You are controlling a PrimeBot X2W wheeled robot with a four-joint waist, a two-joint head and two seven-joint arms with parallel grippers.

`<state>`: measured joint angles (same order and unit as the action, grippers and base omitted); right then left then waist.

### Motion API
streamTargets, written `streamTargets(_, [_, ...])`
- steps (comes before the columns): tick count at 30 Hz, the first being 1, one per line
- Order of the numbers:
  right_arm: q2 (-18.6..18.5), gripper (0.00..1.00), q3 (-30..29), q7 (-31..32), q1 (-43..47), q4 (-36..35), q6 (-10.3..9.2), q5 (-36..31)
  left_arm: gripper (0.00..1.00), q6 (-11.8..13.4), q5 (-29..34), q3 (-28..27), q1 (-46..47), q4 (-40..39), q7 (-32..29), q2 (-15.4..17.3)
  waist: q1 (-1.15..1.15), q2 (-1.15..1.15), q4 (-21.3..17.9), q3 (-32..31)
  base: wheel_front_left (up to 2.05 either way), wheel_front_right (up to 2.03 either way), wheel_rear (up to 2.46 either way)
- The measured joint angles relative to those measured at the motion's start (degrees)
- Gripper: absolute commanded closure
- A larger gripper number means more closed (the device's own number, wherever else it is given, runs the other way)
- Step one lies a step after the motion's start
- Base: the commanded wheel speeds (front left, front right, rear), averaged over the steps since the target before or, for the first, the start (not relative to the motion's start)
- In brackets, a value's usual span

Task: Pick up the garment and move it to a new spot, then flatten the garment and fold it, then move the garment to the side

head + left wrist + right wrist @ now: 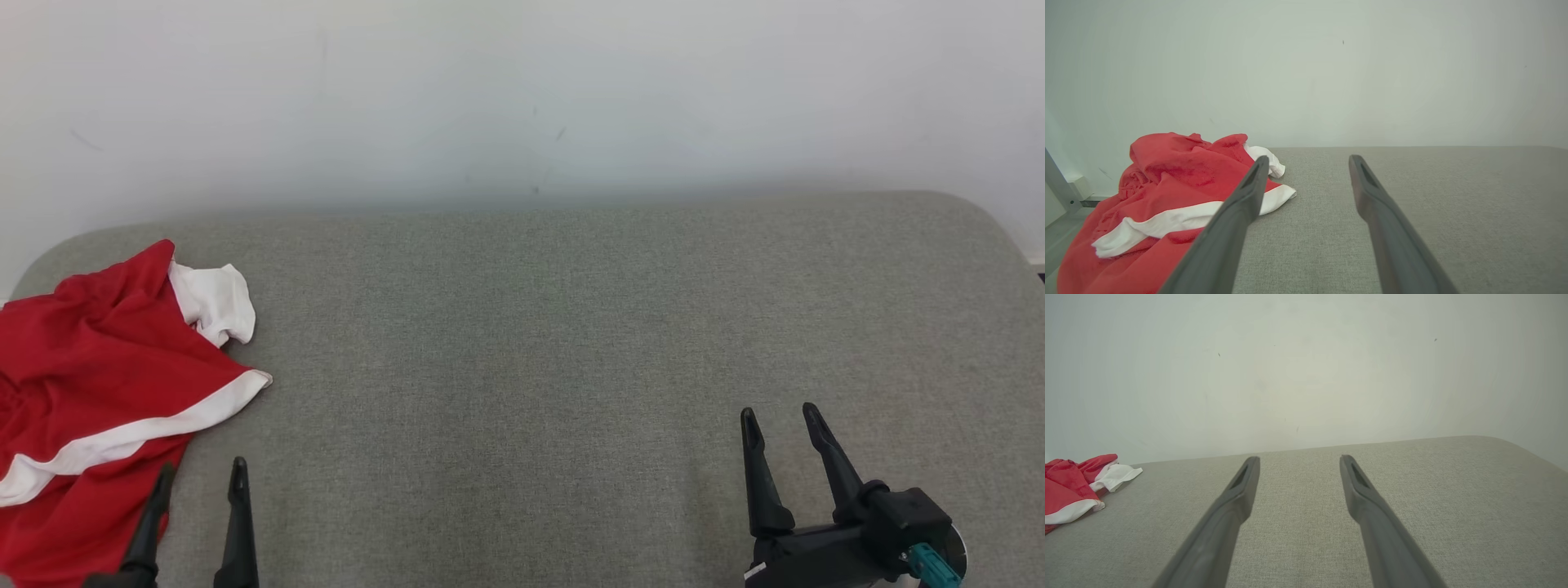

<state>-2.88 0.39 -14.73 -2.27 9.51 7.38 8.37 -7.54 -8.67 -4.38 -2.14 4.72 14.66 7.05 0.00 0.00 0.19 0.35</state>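
- A crumpled red garment (98, 367) of soft thin cloth with white trim lies in many folds at the far left corner of the desk (531, 343); the head view cuts it off at its left edge.
- The desk is covered with a grey woven fabric of fine rough texture, and its far corners are rounded. Behind it stands a plain pale wall (522, 98).
- The heap is longer than it is wide. Its long axis runs from the far left corner towards the near left edge of the desk.
- A broad white band (139, 433) crosses the red cloth diagonally and ends in a corner that points to the right, towards the middle of the desk. A small white bunched piece (214, 304) lies at the far side of the heap.
- The left gripper (202, 467) is just beside the near edge of the garment. Its two long dark fingers (1237, 228) are spread wide and hold nothing; whether the outer one touches the cloth, I cannot tell.
- The right gripper (778, 412) is well apart from the garment, above the bare fabric at the near right, also spread wide and holding nothing.
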Motion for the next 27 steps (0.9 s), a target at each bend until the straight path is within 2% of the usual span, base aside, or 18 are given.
streamTargets(6, [0.00, 0.00, -0.43, -0.41, -0.02, 1.98, 0.01, -1.75, 0.00, 0.00, 0.55, -1.79, 0.01, 1.54, 0.38, -0.35, 0.00, 0.00, 0.02, -0.28, 0.00, 0.00, 0.00])
streamTargets(20, [0.00, 0.00, -0.47, -0.41, -1.13, 5.69, 0.01, -2.31, 0.00, 0.01, -0.43, -2.08, 0.29, 6.24, 0.38, 1.27, 0.00, 0.00, -0.06, -1.03, 0.00, 0.00, 0.00])
streamTargets(27, [-0.01, 0.00, -0.55, -0.42, -1.31, 6.92, 0.01, -2.30, 0.00, 1.60, 0.73, -2.75, 0.39, 7.55, 0.38, 1.14, 0.00, 0.00, -0.12, -1.25, 0.00, 0.00, 0.00])
